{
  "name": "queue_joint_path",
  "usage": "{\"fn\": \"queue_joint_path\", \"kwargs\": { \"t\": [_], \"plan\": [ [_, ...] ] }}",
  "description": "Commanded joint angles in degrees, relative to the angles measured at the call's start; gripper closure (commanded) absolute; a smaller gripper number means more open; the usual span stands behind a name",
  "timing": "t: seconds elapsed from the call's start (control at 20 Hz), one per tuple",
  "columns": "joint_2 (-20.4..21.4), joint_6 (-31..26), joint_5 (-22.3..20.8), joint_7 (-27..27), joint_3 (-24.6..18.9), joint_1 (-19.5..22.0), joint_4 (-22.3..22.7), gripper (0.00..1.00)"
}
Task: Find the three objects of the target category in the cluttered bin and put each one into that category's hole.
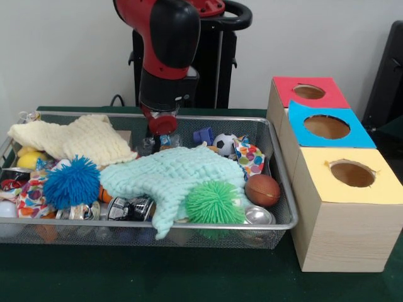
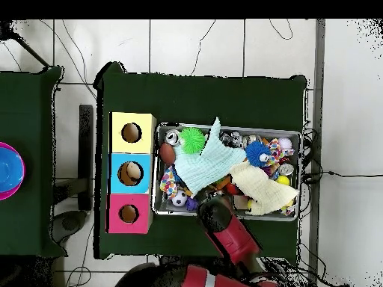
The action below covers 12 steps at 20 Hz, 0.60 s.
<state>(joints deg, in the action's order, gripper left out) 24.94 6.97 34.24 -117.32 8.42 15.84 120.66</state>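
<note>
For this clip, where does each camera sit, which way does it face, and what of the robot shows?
Front view: across the table, facing the robot over the wire bin; the red and black arm comes down from above.
Overhead view: above the table, looking straight down; the arm enters from below.
Shared: bin, mint cloth, three-hole box.

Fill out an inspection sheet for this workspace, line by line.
Surface: dark green table cover under bin and boxes.
Job's things: wire mesh bin, crowded; three boxes with holes, topped red, blue and yellow.
Clutter: mint cloth, cream cloth, blue pom-pom, green pom-pom, brown football, small soccer ball, metal cans.
Grippers: gripper lowered at the bin's far side; open or shut cannot be told.
Cables: thin cables across the tiled floor.
Surroundings: white wall; second table with a pink and blue bowl in the overhead view.
</note>
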Motion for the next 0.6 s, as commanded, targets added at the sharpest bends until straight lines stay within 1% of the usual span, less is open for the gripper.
{"fn": "queue_joint_path", "kwargs": {
  "t": [0.05, 0.2, 0.45, 0.6],
  "plan": [
    [6.04, -10.03, -1.97, -6.53, -0.69, -0.4, -0.55, 1.0],
    [7.76, -11.65, -2.86, -6.34, 0.13, -0.85, 0.12, 1.0],
    [9.92, -11.56, -4.81, -6.61, -1.12, 0.75, 1.56, 1.0],
    [10.63, -11.53, -5.45, -7.04, -1.15, 0.78, 1.89, 1.0]
  ]
}}
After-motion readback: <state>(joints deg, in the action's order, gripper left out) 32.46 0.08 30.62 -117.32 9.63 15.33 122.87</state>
